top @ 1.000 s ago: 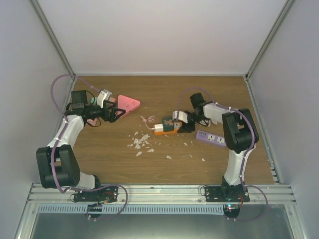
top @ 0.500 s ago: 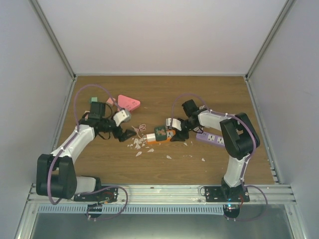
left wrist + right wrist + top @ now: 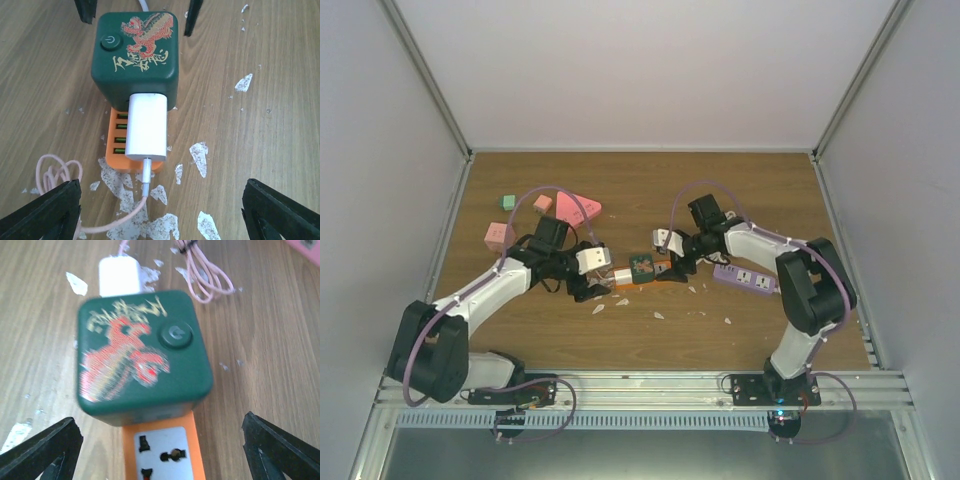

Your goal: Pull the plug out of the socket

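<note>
plug [image 3: 146, 125] sits in socket [image 3: 113, 150], left claw [image 3: 160, 210] spread before it, right claw [image 3: 160, 450] spread, seemingly straddling socket.

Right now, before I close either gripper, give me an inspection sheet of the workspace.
Surface: wooden table, littered with white flakes.
Job's things: orange socket flat on the table; green cube adapter on it; white plug seated against the cube's side.
Clutter: purple power strip, pink triangular block, small pink block, small green block, small salmon block.
Grippers: left gripper open at the plug end; right gripper open at the opposite end; neither holds anything.
Cables: pink cable runs from the white plug into a loose coil.
Surroundings: white enclosure walls; metal rail at the near edge.
</note>
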`<state>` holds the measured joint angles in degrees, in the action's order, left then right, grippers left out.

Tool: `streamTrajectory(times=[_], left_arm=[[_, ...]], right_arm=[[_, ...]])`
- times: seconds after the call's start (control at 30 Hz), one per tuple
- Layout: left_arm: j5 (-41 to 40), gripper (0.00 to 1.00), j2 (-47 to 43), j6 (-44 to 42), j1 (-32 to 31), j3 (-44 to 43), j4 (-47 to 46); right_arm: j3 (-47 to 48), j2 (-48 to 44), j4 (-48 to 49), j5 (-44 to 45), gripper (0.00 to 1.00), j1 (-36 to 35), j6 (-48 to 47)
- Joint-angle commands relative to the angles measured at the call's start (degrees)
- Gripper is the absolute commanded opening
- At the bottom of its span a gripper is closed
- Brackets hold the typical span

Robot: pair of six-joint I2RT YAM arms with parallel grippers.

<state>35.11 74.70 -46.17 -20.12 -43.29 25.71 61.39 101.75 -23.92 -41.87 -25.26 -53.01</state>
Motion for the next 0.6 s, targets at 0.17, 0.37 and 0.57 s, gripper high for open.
streamTrajectory(times=[0.17,0.37,0.57], left_arm=[[-2.4,0.85,4.3,0.8,-4.2,-1.3,-9.1],[-2.2,0.80,7.4,3.2,-6.0,-1.3,-12.4],[-2.9,0.72,9.1,3.9,-7.2,-0.5,-14.6]], right_arm=[[-0.9,-4.2,2.7,-3.3,0.93,-5.0,0.2],[1.2,-0.6,3.0,-1.5,0.91,-7.4,0.7],[1.8,1.3,3.1,-0.9,0.87,-7.9,1.3]])
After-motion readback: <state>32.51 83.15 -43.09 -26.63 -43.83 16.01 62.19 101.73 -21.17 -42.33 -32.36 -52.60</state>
